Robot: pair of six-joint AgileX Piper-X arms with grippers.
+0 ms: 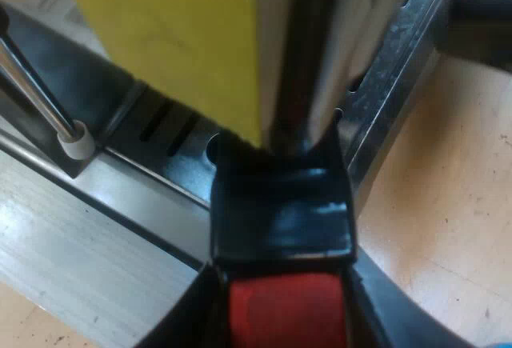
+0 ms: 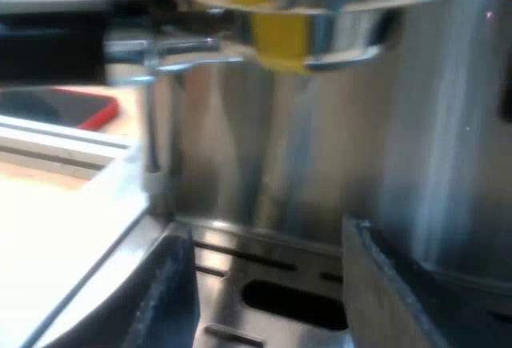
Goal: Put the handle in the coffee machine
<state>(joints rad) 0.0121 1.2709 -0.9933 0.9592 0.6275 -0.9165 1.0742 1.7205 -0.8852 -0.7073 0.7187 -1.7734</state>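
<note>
The handle (image 1: 280,220) is glossy black and squared, ending in a bright red tip (image 1: 288,316). It sits at the coffee machine's (image 1: 408,60) front, above the slotted drip tray (image 1: 160,136) and beside the machine's yellow label (image 1: 176,36). The left end effector (image 1: 284,304) pinches the handle at its red tip. I cannot tell whether the handle is locked in. The right end effector (image 2: 272,300) is spread and holds nothing, just beside the machine's drip tray, across from the steam pipe (image 2: 150,116).
</note>
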